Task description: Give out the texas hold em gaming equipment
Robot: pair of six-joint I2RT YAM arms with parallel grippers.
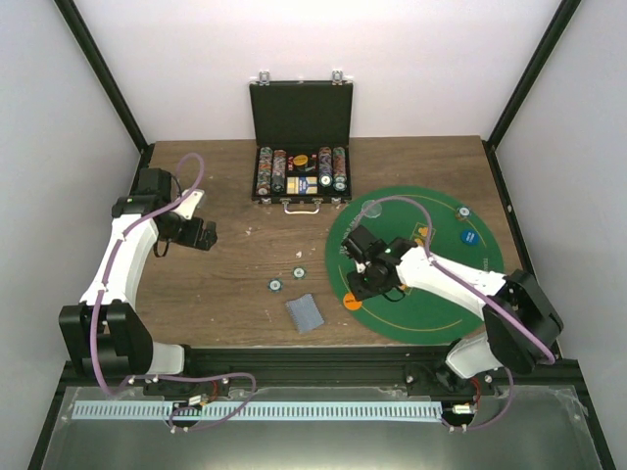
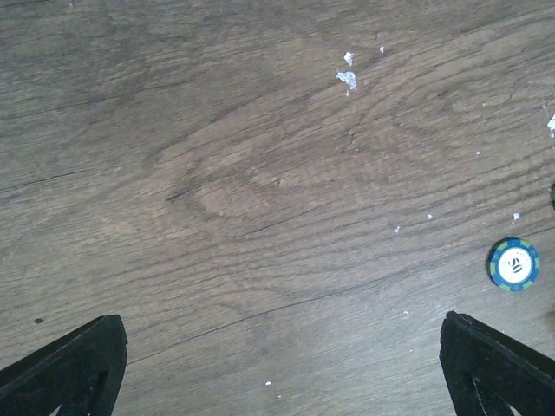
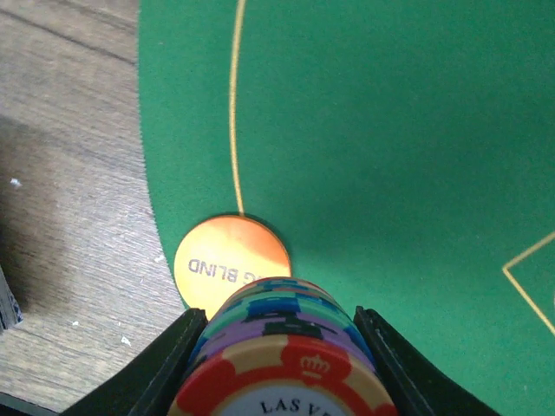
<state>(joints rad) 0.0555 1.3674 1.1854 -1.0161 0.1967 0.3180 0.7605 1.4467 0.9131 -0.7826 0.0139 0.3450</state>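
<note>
At the edge of the round green felt mat [image 3: 390,130], the right gripper [image 3: 282,368] clamps an upright stack of striped poker chips [image 3: 286,334] just beside the orange plastic disc [image 3: 221,260] (left gripper [image 2: 282,368] gapes, well apart).

Black hinged case [image 1: 301,113] sits open at the back of the wooden table [image 1: 235,255], lid propped up. Round green felt mat [image 1: 416,315] lies flat, front-right of the case. Few white flecks [image 2: 347,80] on the wood front-left of it.
</note>
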